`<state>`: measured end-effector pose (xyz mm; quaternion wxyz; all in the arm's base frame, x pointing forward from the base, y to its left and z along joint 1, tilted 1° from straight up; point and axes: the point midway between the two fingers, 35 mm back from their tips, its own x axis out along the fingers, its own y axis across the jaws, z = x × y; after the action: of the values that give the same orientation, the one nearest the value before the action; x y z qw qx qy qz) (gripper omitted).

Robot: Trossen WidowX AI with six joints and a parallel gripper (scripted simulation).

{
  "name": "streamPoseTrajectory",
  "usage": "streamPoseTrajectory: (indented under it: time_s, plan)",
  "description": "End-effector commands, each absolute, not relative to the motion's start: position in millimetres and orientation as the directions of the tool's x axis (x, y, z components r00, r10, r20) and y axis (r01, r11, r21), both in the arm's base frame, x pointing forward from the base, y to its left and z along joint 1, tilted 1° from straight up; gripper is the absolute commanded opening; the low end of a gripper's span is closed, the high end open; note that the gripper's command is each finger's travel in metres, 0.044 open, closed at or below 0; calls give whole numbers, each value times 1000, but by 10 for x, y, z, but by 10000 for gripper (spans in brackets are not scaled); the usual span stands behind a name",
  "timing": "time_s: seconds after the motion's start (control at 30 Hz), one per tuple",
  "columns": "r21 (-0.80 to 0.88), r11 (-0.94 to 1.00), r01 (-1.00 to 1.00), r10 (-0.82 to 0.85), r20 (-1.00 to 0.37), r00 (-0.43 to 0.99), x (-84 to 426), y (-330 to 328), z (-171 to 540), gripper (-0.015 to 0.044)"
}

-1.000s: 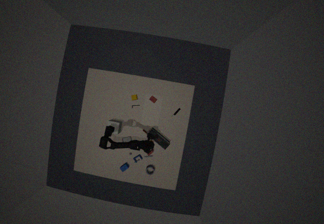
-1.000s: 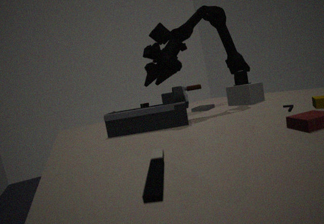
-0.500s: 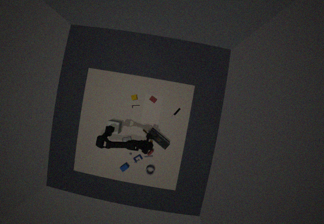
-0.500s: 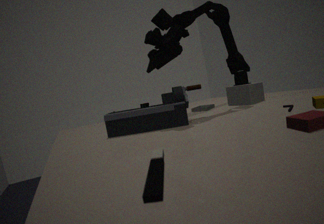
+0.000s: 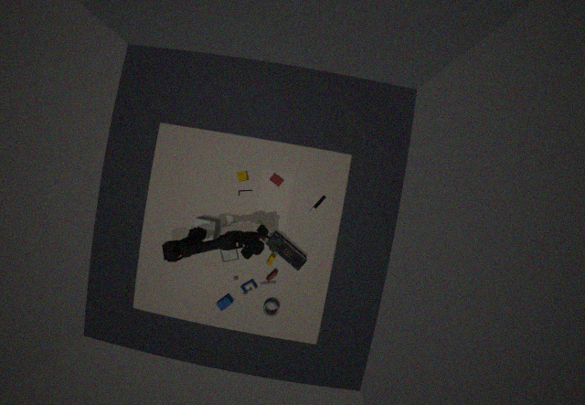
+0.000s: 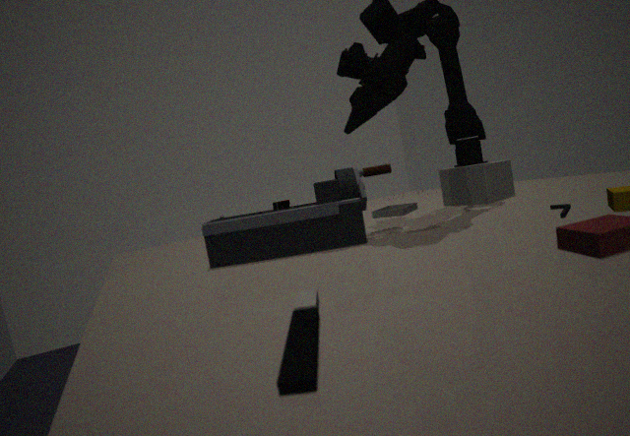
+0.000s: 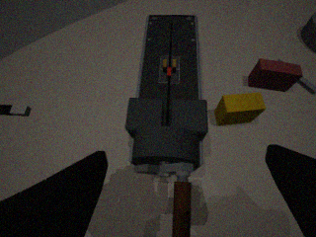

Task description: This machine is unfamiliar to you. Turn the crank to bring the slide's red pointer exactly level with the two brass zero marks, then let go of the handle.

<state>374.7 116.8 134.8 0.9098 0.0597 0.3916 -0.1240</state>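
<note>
Jaws spread wide above the crank end, nothing between them

Your jaws (image 6: 350,128) hang above and apart from the wooden handle (image 6: 377,169) (image 7: 182,209), which juts from the near end of the machine (image 5: 286,250) (image 6: 287,232) (image 7: 168,114) in your wrist view. Taking the machine as landmark, you have the red pointer (image 7: 169,71) on its top, just nearer the crank than the two brass marks (image 7: 169,63). The yellow block (image 5: 271,259) (image 7: 239,109) stands beside it on the worktop (image 5: 188,178) (image 6: 432,319) (image 7: 74,74). You can read no writing or brand on anything.

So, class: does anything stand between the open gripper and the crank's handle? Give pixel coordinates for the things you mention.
Nothing visible does: in the wrist view the brown handle (image 6: 376,169) (image 7: 182,209) lies unobstructed between the gripper's (image 6: 347,131) (image 7: 187,154) spread fingers, though apparently still below them.
</note>
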Motion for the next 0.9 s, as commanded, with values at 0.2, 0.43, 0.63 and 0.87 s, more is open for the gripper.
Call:
streamPoseTrajectory:
  time_s: [0.2, 0.43, 0.63, 0.87]
  plan:
    - [28, 939, 342, -224, -704, 674, 3563, 1212, 1350, 440]
    - [28, 939, 342, -224, -704, 674, 3574, 1224, 1012, 440]
    - [28, 939, 342, -224, -704, 674, 3567, 1222, 882, 440]
    - [30, 938, 345, -226, -703, 674, 3573, 1224, 788, 440]
